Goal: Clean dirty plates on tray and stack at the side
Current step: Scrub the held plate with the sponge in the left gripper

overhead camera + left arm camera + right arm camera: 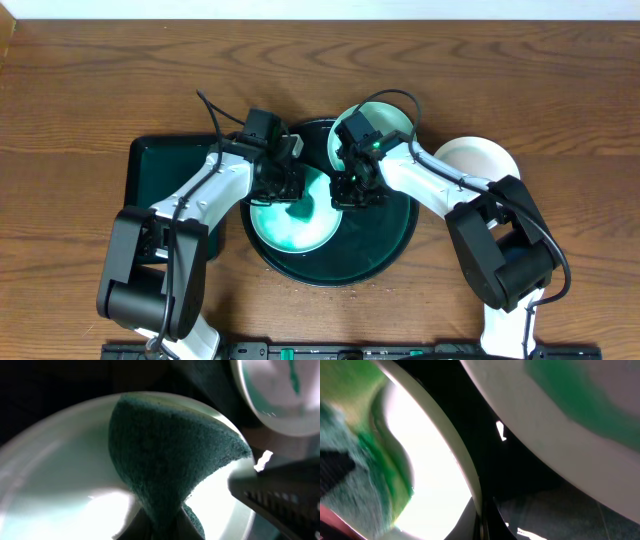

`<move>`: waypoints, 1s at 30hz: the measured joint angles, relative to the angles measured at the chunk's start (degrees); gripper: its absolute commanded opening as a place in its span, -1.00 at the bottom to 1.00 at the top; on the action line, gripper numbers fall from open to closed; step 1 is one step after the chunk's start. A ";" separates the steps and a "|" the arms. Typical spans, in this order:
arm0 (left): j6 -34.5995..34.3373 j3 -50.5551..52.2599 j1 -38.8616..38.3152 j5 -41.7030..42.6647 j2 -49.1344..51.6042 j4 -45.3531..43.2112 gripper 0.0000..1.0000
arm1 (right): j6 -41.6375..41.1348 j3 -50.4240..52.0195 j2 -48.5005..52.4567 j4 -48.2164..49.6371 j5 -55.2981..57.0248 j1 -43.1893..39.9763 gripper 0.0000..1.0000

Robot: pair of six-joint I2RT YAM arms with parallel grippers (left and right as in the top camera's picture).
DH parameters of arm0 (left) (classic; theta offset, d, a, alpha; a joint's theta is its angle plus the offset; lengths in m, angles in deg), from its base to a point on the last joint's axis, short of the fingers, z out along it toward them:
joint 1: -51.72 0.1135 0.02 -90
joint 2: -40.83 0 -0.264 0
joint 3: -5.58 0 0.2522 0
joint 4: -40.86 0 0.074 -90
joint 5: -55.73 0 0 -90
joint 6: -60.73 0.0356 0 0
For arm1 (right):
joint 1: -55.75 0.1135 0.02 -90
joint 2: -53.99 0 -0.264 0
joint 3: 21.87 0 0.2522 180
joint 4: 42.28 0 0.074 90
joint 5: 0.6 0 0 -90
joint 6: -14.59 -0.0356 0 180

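The round dark tray point(385, 240) sits mid-table. On it lies a plate point(300, 238) smeared teal. My left gripper point(285, 188) is shut on a dark green sponge point(170, 455) that presses on this plate point(50, 480). My right gripper point(352, 192) is shut on the plate's right rim point(470, 480), which sits pinched between its fingers point(482, 520). A second smeared plate point(385, 125) rests at the tray's back right edge and shows in the right wrist view point(560, 410). A third, clean white plate point(485, 160) lies on the table to the right.
A rectangular dark green tray point(160, 170) lies left of the round tray, under my left arm. Both arms meet over the round tray. Cables loop above both wrists. A black rail runs along the table's front edge.
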 measured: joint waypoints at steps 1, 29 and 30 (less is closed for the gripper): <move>0.11 0.00 -0.02 -1.31 0.00 -0.39 -0.86 | 0.00 0.00 0.00 -0.02 -0.02 -0.07 -0.98; -1.11 -0.09 -2.80 1.60 -0.04 13.94 -0.86 | 0.61 -0.02 0.04 0.04 -0.59 -0.85 -0.98; -0.70 0.00 -2.82 2.21 0.00 12.46 -0.86 | 0.61 -0.02 0.04 0.02 -0.59 -0.85 -0.98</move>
